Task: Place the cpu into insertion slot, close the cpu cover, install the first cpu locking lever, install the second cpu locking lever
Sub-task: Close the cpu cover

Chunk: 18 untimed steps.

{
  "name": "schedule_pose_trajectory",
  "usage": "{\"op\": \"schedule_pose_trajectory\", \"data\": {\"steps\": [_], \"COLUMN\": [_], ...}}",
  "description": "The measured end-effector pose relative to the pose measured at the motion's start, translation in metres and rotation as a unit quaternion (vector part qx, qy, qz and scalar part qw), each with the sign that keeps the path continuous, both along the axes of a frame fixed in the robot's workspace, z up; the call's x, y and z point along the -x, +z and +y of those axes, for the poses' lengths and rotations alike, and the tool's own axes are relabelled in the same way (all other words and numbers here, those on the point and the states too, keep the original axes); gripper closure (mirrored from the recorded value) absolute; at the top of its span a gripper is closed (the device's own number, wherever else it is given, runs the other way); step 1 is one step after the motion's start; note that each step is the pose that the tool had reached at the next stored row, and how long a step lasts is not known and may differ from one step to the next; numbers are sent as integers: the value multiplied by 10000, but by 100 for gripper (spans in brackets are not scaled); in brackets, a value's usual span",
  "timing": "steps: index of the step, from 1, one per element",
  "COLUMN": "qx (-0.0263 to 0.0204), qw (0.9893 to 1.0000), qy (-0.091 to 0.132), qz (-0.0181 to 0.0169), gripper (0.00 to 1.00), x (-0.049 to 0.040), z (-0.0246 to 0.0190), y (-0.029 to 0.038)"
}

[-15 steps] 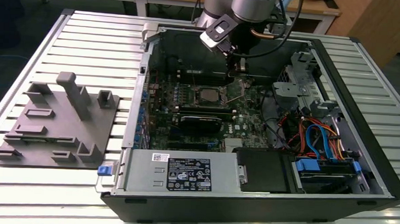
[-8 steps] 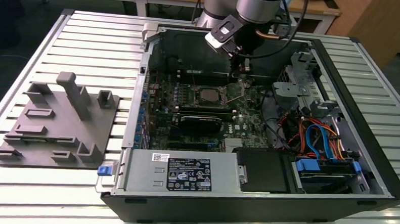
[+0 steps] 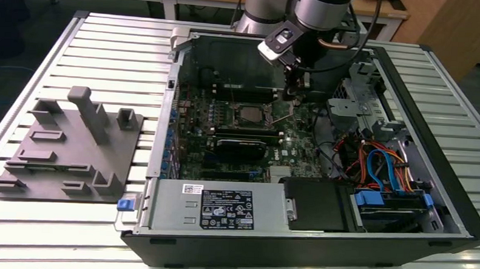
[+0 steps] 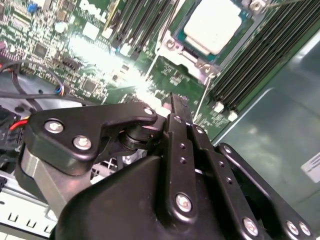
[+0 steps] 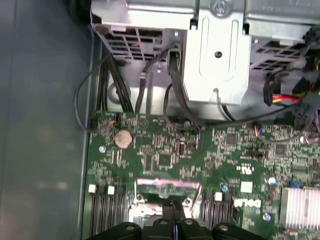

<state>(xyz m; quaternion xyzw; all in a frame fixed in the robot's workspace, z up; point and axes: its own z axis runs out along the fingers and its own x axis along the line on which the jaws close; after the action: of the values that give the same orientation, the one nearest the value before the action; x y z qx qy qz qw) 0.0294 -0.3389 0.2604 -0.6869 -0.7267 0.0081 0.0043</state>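
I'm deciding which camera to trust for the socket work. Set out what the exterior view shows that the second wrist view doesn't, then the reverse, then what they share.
Exterior view adds: the open computer case on the slatted table, a grey fixture block at the exterior view's left, the labelled power supply, and blue and orange cables.

Second wrist view adds: the cpu, silvery top up, framed by the cpu cover, with a thin metal rod beside it.

Both: the gripper above the green motherboard, near the insertion slot.

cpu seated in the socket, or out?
In. In the second wrist view the small square silvery-grey chip lies flat inside the socket's metal frame on the green motherboard.
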Motion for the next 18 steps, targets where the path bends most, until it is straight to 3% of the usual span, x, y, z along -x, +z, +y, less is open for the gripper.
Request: {"op": "schedule_pose_trajectory", "data": {"steps": [18], "qx": [0], "qw": [9999], "qy": [-148], "qz": [0], "gripper": [90], "x": [-308], "z": [14], "y": [-90]}}
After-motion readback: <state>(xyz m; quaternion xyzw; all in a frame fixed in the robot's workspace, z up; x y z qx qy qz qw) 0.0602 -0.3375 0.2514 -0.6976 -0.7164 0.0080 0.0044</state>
